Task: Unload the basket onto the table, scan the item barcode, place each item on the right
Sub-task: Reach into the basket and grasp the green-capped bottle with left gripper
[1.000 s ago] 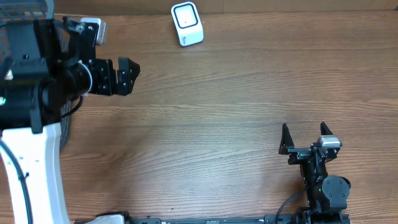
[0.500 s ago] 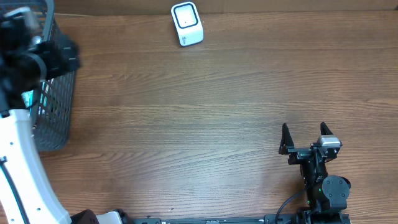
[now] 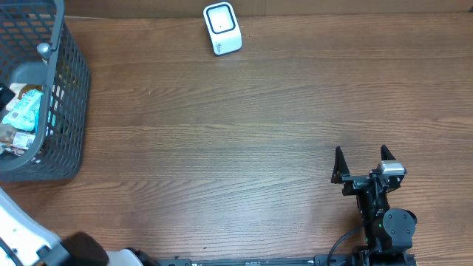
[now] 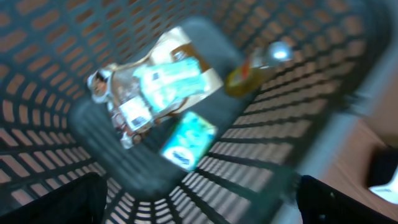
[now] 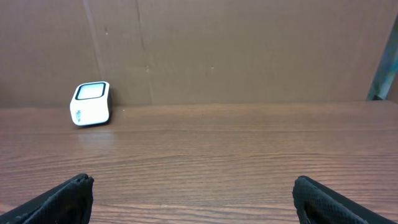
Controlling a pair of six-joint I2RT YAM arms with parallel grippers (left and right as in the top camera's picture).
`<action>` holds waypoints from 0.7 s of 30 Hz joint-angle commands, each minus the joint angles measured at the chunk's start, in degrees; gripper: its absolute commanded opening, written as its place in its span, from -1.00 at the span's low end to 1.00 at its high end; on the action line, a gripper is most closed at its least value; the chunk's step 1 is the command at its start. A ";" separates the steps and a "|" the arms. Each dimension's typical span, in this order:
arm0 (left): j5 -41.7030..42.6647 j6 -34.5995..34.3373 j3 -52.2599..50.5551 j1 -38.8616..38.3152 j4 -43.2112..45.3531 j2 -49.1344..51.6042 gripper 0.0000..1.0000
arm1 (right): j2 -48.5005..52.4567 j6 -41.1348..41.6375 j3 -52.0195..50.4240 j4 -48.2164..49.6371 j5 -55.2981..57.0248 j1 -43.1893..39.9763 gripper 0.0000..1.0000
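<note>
Left gripper (image 4: 199,200) jaws apart, empty, over basket (image 3: 72,96) at left edge of tabletop (image 3: 259,148); right gripper (image 3: 361,157) apart too. Packets (image 4: 171,87) piled inside: you risk snagging mesh, grabbing two. Scanner (image 3: 222,28) at far edge.

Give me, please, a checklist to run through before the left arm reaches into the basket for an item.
1. Left gripper jaws open, nothing held: ok.
2. Left wrist camera looks down into the basket: ok.
3. An item within view to pick: ok, a teal packet lies on the basket floor beside other packets.
4. Barcode side of that packet facing up: cannot tell, the left wrist view is blurred.
5. Scanner in place at the far edge of the table, nothing in front of it: ok.
6. Right gripper jaws open, empty, well apart from the scanner: ok.
</note>
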 commanded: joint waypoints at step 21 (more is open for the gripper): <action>8.55 17.94 0.70 2.16 -1.90 17.94 0.99 | -0.42 -0.26 -0.61 0.35 -0.48 -0.11 1.00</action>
